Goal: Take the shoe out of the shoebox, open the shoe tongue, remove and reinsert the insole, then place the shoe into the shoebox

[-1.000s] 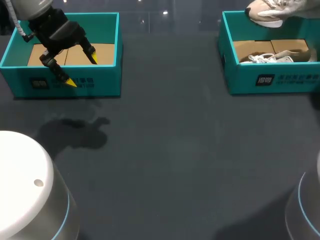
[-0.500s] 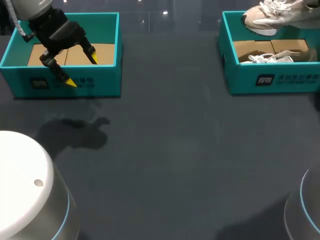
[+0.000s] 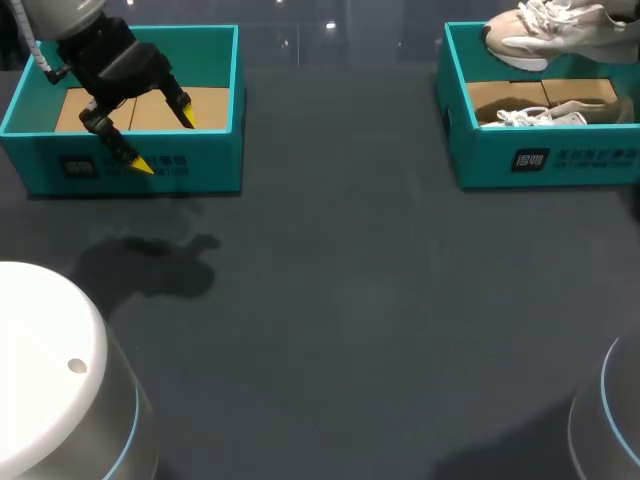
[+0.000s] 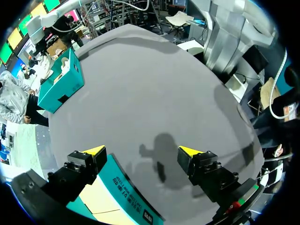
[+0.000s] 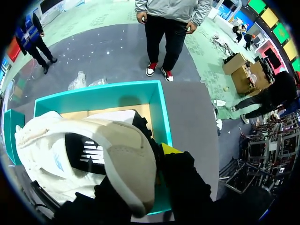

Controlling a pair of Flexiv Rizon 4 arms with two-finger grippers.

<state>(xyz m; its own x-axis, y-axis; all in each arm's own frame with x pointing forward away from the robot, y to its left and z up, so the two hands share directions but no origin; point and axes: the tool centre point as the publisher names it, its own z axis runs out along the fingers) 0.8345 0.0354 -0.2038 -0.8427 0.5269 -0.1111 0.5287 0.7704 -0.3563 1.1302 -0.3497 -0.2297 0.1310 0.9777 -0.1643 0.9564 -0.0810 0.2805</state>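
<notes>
R gripper (image 5: 143, 166) pinches the shoe (image 5: 89, 150) at the heel end. One yellow tip shows beside the heel; the other finger is hidden under the shoe. In the wrist view the shoe hangs logo side toward the cam, above the open R box (image 5: 98, 91), brown liner visible below.

Head view: the shoe (image 3: 550, 35) is up in the air over the R box's (image 3: 590, 160) far side, toe toward the box's L corner, white sole facing down. The R gripper itself is out of this view. A 2nd shoe (image 3: 545, 115) lies inside the box on the brown liner, laces up.

Vs 1 s ago: the shoe sits a bit lower and has turned, so more of its length shows and the laces are in plain sight. 2nd shoe and box are unmoved.

L gripper (image 3: 163, 141) is spread wide, nothing between the fingers, hanging over the L box's (image 3: 210, 165) front wall. Same pose as before. L wrist view agrees: gripper (image 4: 141, 151) wide apart, one finger over the box (image 4: 126, 197), the other over the table (image 4: 154, 84), its shadow ahead on the grey top.
</notes>
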